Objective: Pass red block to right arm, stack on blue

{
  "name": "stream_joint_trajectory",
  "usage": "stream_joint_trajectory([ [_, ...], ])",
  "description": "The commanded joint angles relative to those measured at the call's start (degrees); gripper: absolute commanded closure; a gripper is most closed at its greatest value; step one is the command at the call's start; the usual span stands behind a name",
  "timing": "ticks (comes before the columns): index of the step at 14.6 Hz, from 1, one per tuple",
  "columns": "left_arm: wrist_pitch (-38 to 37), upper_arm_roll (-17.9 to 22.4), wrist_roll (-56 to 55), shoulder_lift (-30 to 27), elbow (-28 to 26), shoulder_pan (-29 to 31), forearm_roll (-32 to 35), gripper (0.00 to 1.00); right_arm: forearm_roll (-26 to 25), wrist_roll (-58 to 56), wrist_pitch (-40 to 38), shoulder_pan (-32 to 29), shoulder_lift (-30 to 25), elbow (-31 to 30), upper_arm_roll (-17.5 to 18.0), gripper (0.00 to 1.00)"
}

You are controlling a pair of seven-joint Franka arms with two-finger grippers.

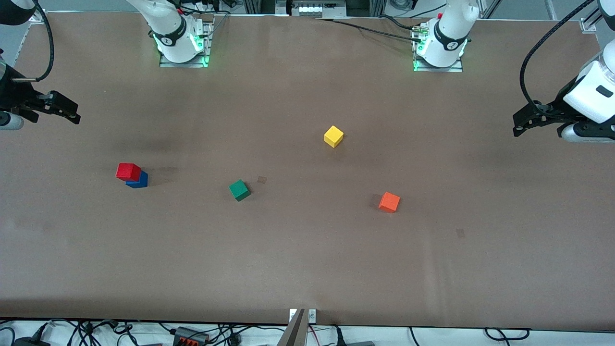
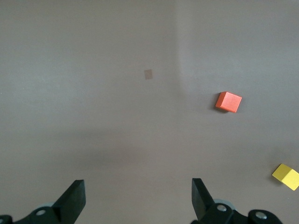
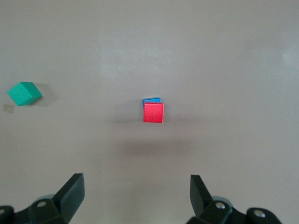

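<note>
The red block [image 1: 128,171] sits on top of the blue cube [image 1: 139,181], a little off-centre, toward the right arm's end of the table. The stack also shows in the right wrist view, the red block [image 3: 153,112] covering most of the blue cube [image 3: 151,100]. My right gripper [image 1: 67,113] is open and empty, raised over the table's edge at the right arm's end, apart from the stack; it shows in the right wrist view [image 3: 136,191]. My left gripper [image 1: 523,122] is open and empty over the left arm's end of the table; it shows in the left wrist view [image 2: 138,196].
A green cube [image 1: 239,190] lies near the middle, beside the stack. A yellow cube [image 1: 333,136] lies farther from the front camera. An orange cube [image 1: 389,202] lies toward the left arm's end. The arm bases [image 1: 178,41] stand along the table's back edge.
</note>
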Motion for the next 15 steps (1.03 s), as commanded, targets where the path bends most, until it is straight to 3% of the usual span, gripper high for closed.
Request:
stream_joint_trajectory([
  [1, -0.3, -0.14, 0.14, 1.02, 1.97, -0.02, -0.76, 0.0, 0.54, 1.07, -0.05, 0.32, -1.16, -0.64, 0.29, 0.0],
  [15, -0.3, -0.14, 0.23, 1.11, 1.97, 0.07, -1.9, 0.0, 0.45, 0.72, -0.23, 0.32, -2.21, -0.91, 0.29, 0.0],
])
